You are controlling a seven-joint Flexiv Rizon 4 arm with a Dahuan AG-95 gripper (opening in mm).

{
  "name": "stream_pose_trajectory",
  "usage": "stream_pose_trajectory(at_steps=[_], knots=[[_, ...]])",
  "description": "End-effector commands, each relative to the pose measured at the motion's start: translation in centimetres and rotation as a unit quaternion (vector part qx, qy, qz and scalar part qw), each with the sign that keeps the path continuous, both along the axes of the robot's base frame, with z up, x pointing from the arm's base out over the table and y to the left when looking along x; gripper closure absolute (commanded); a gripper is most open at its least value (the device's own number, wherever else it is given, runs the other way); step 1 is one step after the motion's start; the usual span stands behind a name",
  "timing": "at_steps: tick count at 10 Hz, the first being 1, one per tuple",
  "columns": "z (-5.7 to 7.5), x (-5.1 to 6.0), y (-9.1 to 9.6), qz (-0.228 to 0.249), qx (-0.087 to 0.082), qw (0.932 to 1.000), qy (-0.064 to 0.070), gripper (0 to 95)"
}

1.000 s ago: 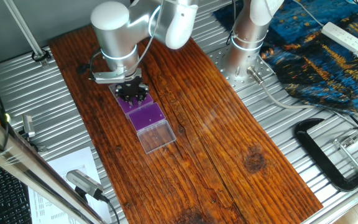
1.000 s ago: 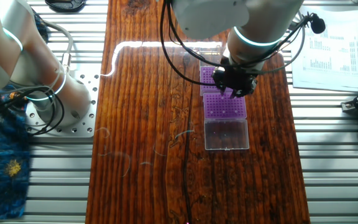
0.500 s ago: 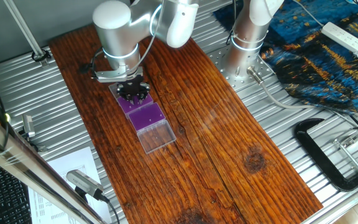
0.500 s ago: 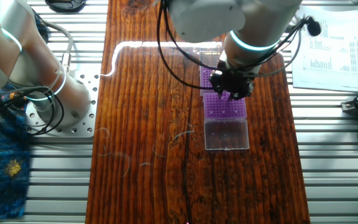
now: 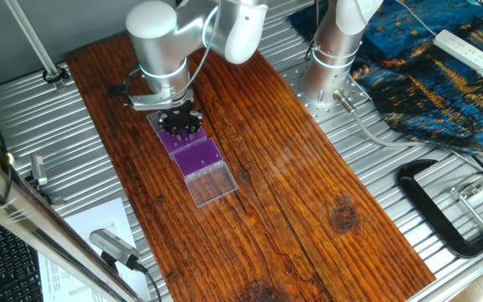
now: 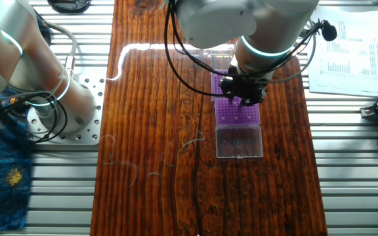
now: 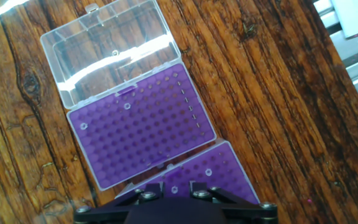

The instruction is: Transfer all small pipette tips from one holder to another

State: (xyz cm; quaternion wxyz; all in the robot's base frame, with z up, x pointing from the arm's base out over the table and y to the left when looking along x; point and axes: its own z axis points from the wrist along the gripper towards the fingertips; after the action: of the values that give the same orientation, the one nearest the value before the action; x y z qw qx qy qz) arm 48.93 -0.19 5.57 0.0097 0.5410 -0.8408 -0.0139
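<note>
Two purple racks lie end to end on the wooden table. The nearer rack (image 7: pixel 142 130) (image 6: pixel 237 113) (image 5: pixel 198 154) has its clear lid (image 7: pixel 107 46) (image 6: pixel 239 141) folded open. It holds a few small pipette tips (image 7: pixel 127 106), seen as white rings. The second rack (image 7: pixel 213 171) (image 6: pixel 220 80) lies partly under my hand and holds a tip (image 7: pixel 208 172). My gripper (image 7: pixel 174 186) (image 6: pixel 243 98) (image 5: pixel 180 126) hangs low over this second rack. Its fingers (image 7: pixel 151 186) stand apart, with one tip (image 7: pixel 174 189) in the gap, untouched.
A second, idle robot base (image 6: pixel 51 98) stands on the metal bench beside the board. Printed paper sheets (image 6: pixel 350 46) lie beyond the board's other side. A black clamp (image 5: pixel 443 210) and a patterned cloth (image 5: pixel 443 75) are off to the side.
My hand has shifted a little along the racks, by a few pixels in both fixed views. The racks and tips have not moved.
</note>
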Motion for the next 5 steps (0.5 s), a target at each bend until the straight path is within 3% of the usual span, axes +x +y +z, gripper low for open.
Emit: stream_pose_trajectory(at_steps=[1,5], knots=[[-0.09,0.01,0.03,-0.001,0.002,1.0,0.0,76.0],[-0.27,0.03,0.19,-0.006,0.006,1.0,-0.001,76.0]])
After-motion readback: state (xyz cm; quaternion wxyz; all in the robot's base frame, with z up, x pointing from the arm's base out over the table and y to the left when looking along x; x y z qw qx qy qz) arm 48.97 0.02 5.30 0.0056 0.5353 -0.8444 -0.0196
